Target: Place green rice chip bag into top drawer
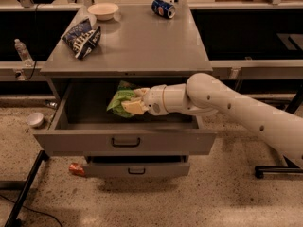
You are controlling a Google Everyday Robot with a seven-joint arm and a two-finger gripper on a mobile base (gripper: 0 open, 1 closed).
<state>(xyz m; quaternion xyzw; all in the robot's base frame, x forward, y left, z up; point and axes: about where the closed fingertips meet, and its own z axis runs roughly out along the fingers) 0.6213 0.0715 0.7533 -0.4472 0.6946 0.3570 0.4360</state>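
Note:
The green rice chip bag [119, 101] is crinkled light-green foil and sits inside the open top drawer [124, 141], toward its back middle. My gripper [135, 102] reaches into the drawer from the right on a white arm and is opening at the bag's right end. The drawer is pulled out wide, with a dark bar handle on its front. Part of the bag is hidden behind the cream fingers [133, 108].
A dark blue-and-white chip bag [82, 37], a white bowl [102, 10] and a blue can [163, 7] lie on the cabinet top [142, 41]. The lower drawer [136, 168] is slightly open. A water bottle [23, 52], a small cup [35, 119] and a red wrapper [76, 169] lie at the left.

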